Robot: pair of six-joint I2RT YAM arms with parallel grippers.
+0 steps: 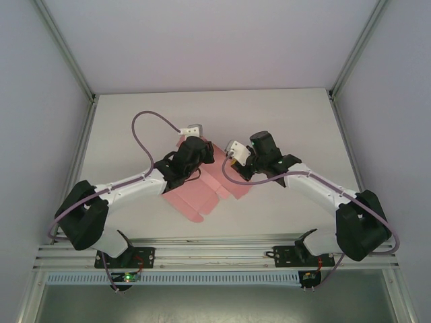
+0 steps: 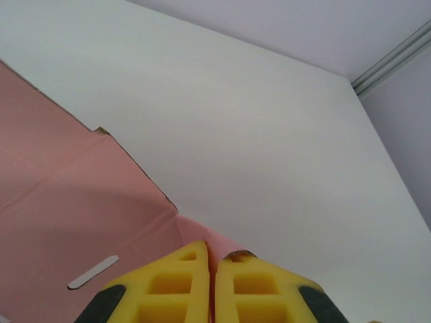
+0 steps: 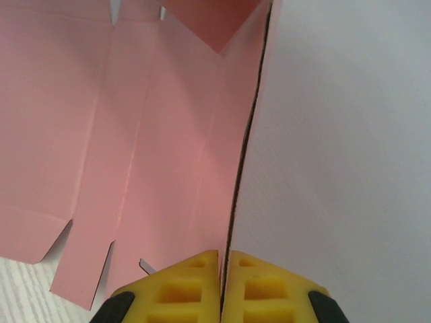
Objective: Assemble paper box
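on the white table (image 1: 289,114), at its middle, lies the pink paper box (image 1: 195,198), unfolded; left gripper (image 2: 213,259) and right gripper (image 3: 221,259) each pinch its edge.

Figure: contents of the cell, by count.

- One pink paper box (image 1: 202,192), a single die-cut sheet with narrow slots (image 2: 93,272).
- One white worktop (image 1: 283,114).
- Two arms: left arm (image 1: 128,188) and right arm (image 1: 323,192).
- Two grippers: left gripper (image 2: 212,256) and right gripper (image 3: 221,259). Each has two yellow fingers (image 3: 259,286), four in all.
- Two purple cables: left cable (image 1: 135,131) and right cable (image 1: 259,182).
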